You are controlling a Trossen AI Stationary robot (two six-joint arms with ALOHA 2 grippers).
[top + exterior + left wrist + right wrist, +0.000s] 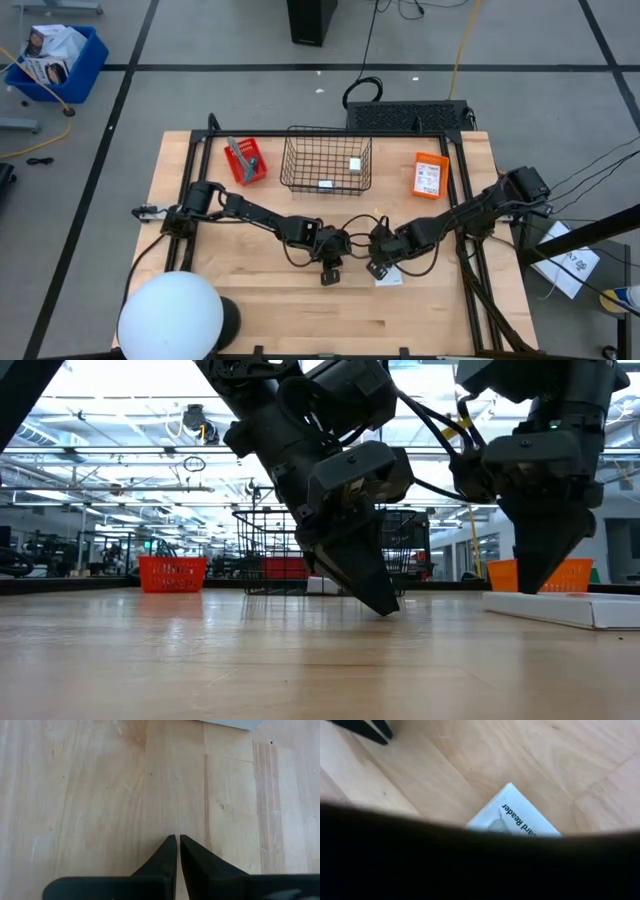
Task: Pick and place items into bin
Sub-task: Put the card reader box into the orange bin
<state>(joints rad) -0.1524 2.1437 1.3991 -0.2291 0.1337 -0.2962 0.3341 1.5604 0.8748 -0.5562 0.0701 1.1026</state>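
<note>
A flat white printed packet (pixel 389 276) lies flat on the wood near the table's middle and shows in the low view (pixel 565 607) and the right wrist view (pixel 516 818). My right gripper (pixel 378 268) hangs just over its left end (pixel 535 588); whether it touches I cannot tell. My left gripper (pixel 330 272) is shut, tips down at the bare wood (pixel 177 838) (pixel 383 607), a short way left of the packet. A wire bin (pixel 326 160) holds a small white cube (pixel 354 164) and a white packet (pixel 325 184). A teal-and-grey tool shows in a small red basket.
A small red basket (pixel 246 161) with a teal-and-grey tool (pixel 238 152) stands left of the bin, and an orange basket stands right of it. A white dome (pixel 171 316) sits at the near left corner. Bare wood spreads along the near edge.
</note>
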